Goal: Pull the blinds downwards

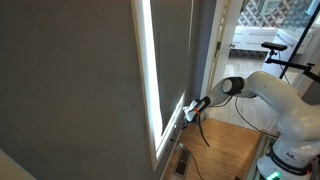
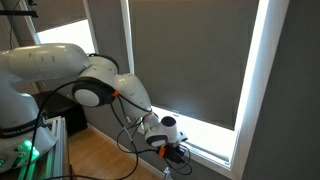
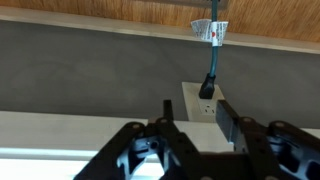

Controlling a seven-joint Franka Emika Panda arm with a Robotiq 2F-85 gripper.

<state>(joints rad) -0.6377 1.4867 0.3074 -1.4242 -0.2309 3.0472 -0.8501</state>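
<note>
One step in hand: release | blinds [image 2: 190, 60] hung low, bottom edge near sill [image 2: 215, 152] | gripper [image 3: 196, 112] held spread, empty, near that edge | next: gripper to move clear

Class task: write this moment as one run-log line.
blinds: just let go | gripper: below their bottom edge, not touching | jaws: open, empty

In an exterior view the blinds [image 2: 190, 55] hang above the sill [image 2: 222, 152], with the gripper [image 2: 178, 150] below their bottom edge. In the wrist view an outlet [image 3: 205, 100] sits on the wall beyond the gripper, a cable [image 3: 210, 72] plugged into it.
</note>
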